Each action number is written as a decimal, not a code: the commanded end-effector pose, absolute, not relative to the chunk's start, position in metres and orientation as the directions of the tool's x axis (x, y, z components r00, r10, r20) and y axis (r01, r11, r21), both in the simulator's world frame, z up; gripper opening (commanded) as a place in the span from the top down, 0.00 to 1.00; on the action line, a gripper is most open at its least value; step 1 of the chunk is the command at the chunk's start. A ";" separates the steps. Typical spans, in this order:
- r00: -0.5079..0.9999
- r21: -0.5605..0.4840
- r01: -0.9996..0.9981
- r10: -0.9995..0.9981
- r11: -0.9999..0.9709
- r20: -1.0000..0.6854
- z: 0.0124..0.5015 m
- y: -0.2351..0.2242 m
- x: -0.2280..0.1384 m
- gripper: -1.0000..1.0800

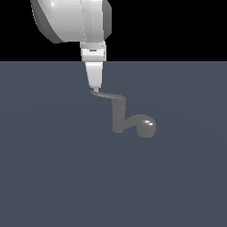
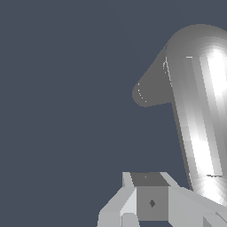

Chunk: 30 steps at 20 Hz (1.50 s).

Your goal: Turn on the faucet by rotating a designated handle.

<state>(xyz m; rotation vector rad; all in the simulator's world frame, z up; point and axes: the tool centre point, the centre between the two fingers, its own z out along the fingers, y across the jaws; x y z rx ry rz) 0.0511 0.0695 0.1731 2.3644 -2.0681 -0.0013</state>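
Observation:
In the exterior view the faucet [image 1: 118, 119] stands on the grey floor: an upright dull grey post with a short arm ending in a glossy bulb [image 1: 146, 126]. The handle [image 1: 106, 95], a thin curved lever, sticks out from the post's top toward the exterior view's left. My gripper [image 1: 95, 88] points straight down with its fingertips at the handle's pointed tip, touching or almost touching it. The fingers look pressed together with nothing between them. In the wrist view a large shiny grey faucet part [image 2: 199, 115] runs close beside my gripper [image 2: 150, 188].
A flat dark blue-grey floor [image 1: 53, 168] spreads all around the faucet. The white robot arm [image 1: 73, 20] hangs above the handle's end. Nothing else shows.

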 end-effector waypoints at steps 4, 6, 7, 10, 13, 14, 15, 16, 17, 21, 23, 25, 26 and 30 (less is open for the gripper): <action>0.133 0.001 -0.991 -0.991 -0.133 0.000 0.173 0.070 0.036 1.00; 0.133 0.001 -0.991 -0.991 -0.133 0.000 0.173 0.070 0.030 1.00; 0.133 0.001 -0.991 -0.991 -0.133 0.000 0.173 0.071 0.028 1.00; 0.133 0.000 -0.991 -0.991 -0.133 0.000 0.173 0.071 0.019 1.00; 0.133 0.000 -0.991 -0.991 -0.133 0.000 0.173 0.071 0.010 1.00; 0.133 0.000 -0.991 -0.991 -0.133 0.000 0.173 0.071 0.008 1.00; 0.133 0.000 -0.991 -0.991 -0.133 0.000 0.173 0.071 0.005 1.00; 0.133 0.000 -0.991 -0.991 -0.133 0.000 0.173 0.071 0.002 1.00; 0.133 0.000 -0.991 -0.991 -0.133 0.000 0.173 0.072 -0.001 1.00; 0.133 0.000 -0.991 -0.991 -0.133 0.000 0.173 0.072 -0.012 1.00; 0.132 -0.004 -0.991 -0.991 -0.132 0.001 0.174 0.072 -0.008 1.00; 0.132 -0.004 -0.991 -0.991 -0.132 0.001 0.174 0.067 -0.014 1.00; 0.132 -0.004 -0.991 -0.991 -0.132 0.000 0.174 0.065 -0.016 1.00; 0.132 -0.003 -0.991 -0.991 -0.132 0.000 0.174 0.056 -0.028 1.00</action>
